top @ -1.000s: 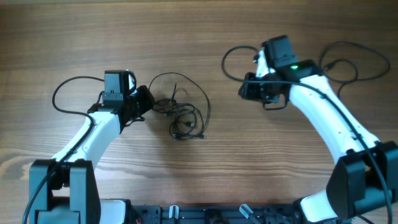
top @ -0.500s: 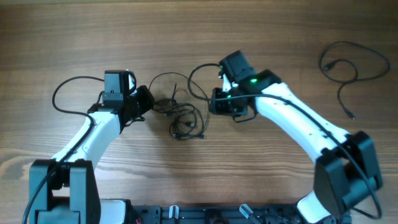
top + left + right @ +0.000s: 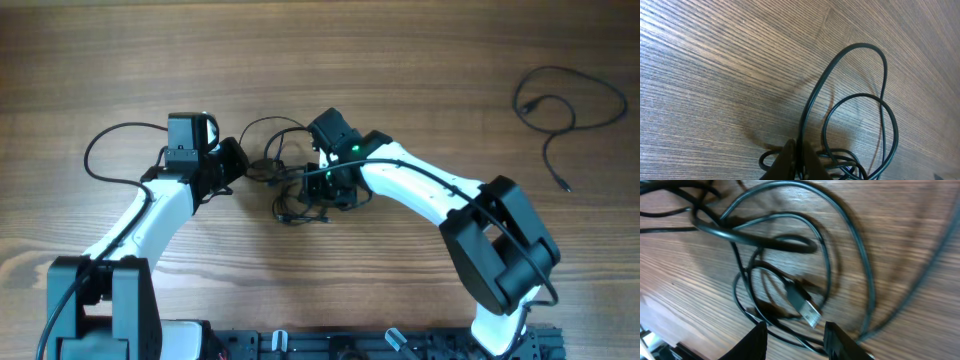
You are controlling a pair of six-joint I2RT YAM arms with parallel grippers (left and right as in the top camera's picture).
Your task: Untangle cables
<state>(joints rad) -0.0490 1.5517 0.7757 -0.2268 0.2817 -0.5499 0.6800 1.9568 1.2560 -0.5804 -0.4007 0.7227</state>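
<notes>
Overhead first: the cables (image 3: 297, 192) lie bunched on the table (image 3: 450, 40), thin black loops crossing one another; a lone cable (image 3: 560, 100) sits well off to the bunch's right. The left gripper (image 3: 245, 166) touches the bunch's left edge; the right gripper (image 3: 324, 192) hangs over its right side.

Left wrist now: jaws pinched tight on one strand (image 3: 860, 45), which arcs away from them in a springy loop; that suggests light, limp cord with a little memory, likely to slip through a loose pinch.

Right wrist: fingers (image 3: 756, 339) parted, holding nothing, straddling the bunch's lowest loops; a plug (image 3: 807, 309) lies just ahead of them, inside the bunch. My read: the plug is the stiff bit and the best place to grab; pull gently, since a hard tug could tighten the knot or drag the whole light bunch along.
</notes>
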